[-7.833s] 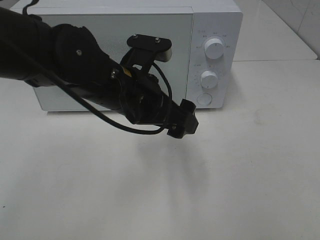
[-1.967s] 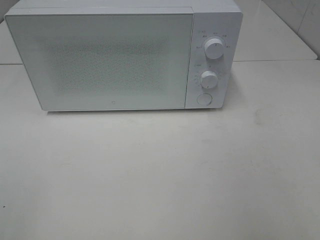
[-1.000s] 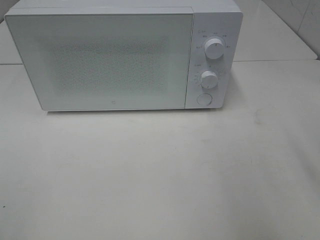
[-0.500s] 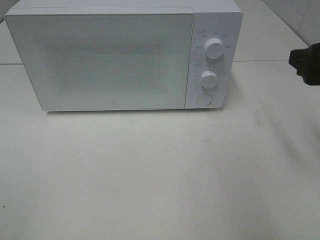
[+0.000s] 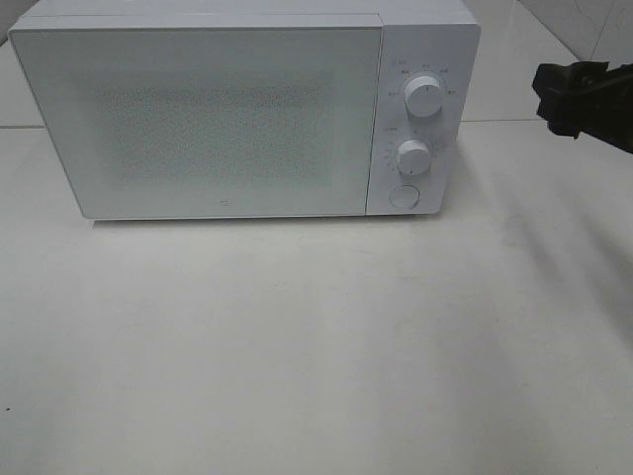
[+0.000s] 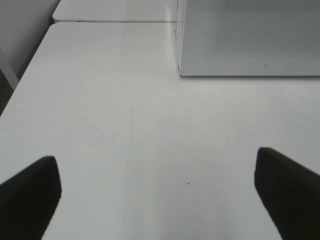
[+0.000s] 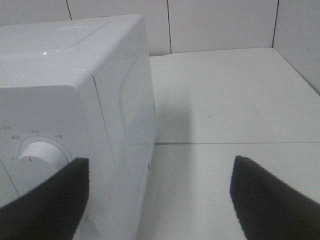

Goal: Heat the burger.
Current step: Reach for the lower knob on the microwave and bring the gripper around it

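The burger is out of view in every view. The white microwave [image 5: 198,119] stands at the back of the table with its door shut. My right gripper [image 5: 556,99] hangs above the table to the right of the microwave, about level with the upper knob [image 5: 423,97]. In the right wrist view this gripper [image 7: 160,170] is open and holds nothing, with the microwave's right side [image 7: 120,100] and a knob [image 7: 42,155] just ahead. Over bare table left of the microwave [image 6: 250,40], my left gripper [image 6: 156,165] is wide open and empty.
The control panel carries a lower knob [image 5: 413,156] and a round button [image 5: 403,196]. The white table [image 5: 316,346] stretches in front of the microwave. A tiled wall [image 7: 220,22] rises behind the table at the right.
My right gripper came in from the right edge and moved left and slightly up toward the microwave's panel. The left arm, in front of the door earlier, has left the exterior view.
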`<state>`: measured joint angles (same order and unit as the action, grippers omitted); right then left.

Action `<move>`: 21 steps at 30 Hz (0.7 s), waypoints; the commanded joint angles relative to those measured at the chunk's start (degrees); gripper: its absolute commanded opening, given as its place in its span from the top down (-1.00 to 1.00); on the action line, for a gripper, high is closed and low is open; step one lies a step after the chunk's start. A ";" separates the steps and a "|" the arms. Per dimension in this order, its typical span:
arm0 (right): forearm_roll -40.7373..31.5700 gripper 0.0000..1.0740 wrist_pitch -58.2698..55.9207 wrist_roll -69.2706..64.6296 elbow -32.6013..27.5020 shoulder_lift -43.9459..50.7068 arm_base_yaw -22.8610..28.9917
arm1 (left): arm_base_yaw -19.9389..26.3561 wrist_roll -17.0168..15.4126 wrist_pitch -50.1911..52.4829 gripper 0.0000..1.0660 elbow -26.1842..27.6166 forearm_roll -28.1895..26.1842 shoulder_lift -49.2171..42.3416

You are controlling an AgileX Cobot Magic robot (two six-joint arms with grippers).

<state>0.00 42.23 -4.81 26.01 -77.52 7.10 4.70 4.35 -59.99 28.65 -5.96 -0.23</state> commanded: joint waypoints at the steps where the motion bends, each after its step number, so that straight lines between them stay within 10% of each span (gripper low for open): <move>1: -6.93 -0.39 8.08 6.53 -0.63 -3.61 4.18 | 0.06 -0.40 0.52 -0.88 -0.17 -0.17 -1.32; 21: -30.14 -0.39 25.50 16.56 -1.83 -14.73 23.38 | 0.06 -0.40 0.52 -0.88 -0.17 -0.17 -1.32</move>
<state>-29.22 66.29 10.66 24.18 -92.48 30.25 4.70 4.35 -59.99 28.65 -5.96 -0.23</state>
